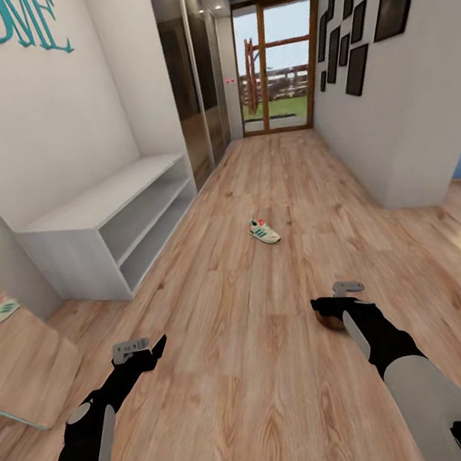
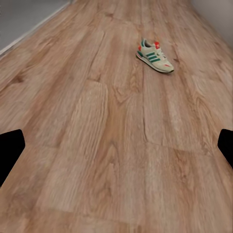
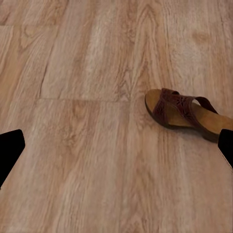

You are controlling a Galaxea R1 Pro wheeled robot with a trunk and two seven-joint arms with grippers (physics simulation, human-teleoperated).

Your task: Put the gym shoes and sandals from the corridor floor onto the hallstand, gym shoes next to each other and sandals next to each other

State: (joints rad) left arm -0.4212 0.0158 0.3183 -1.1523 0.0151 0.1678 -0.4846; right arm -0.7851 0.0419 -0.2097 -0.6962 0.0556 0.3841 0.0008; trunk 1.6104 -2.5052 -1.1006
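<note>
One gym shoe (image 1: 264, 230), white with green stripes, lies on its sole mid-corridor on the corridor floor (image 1: 242, 380); the left wrist view shows this gym shoe (image 2: 154, 56) well ahead of the fingers. A dark brown sandal (image 3: 182, 114) with a tan footbed lies on the planks just off to one side of my right gripper (image 3: 116, 150), which is open. In the head view this sandal (image 1: 328, 320) is mostly hidden under the right gripper (image 1: 335, 301). My left gripper (image 1: 141, 346) hangs open over bare floor. The hallstand is out of view.
A plain low white two-shelf bench (image 1: 109, 229) stands along the left wall. A leaning mirror (image 1: 17, 351) at the near left reflects a sneaker. Dark wardrobe doors (image 1: 185, 80) follow, with a glass door (image 1: 278, 63) at the far end. The right wall (image 1: 390, 104) ends at a corner.
</note>
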